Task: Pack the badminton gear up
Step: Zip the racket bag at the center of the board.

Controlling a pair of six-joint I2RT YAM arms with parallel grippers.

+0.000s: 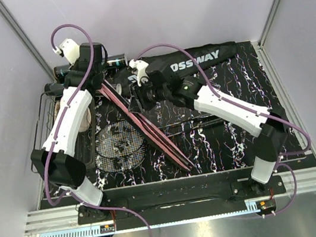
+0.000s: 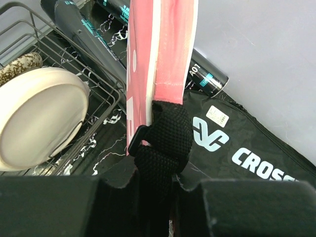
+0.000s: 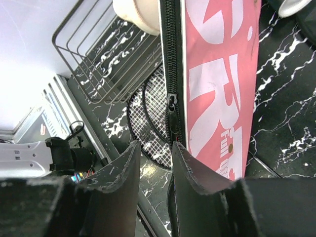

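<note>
Top view: your left gripper (image 1: 103,82) sits at the far end of the pink case (image 1: 151,134), which slants across the table (image 1: 223,150)
Left wrist: you have it clamped on the case's black strap (image 2: 165,138), black bag (image 2: 247,158) just beside
Right wrist: your right gripper (image 3: 155,144) stands slightly parted, gripping nothing, by the zip (image 3: 172,103) above the rackets (image 3: 148,116)

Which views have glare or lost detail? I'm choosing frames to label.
Top external: even light, sharp, mild sheen on the near metal ledge. Left wrist: black strap crisp, fingers dark and featureless. Right wrist: wall at upper left blown out white.
</note>
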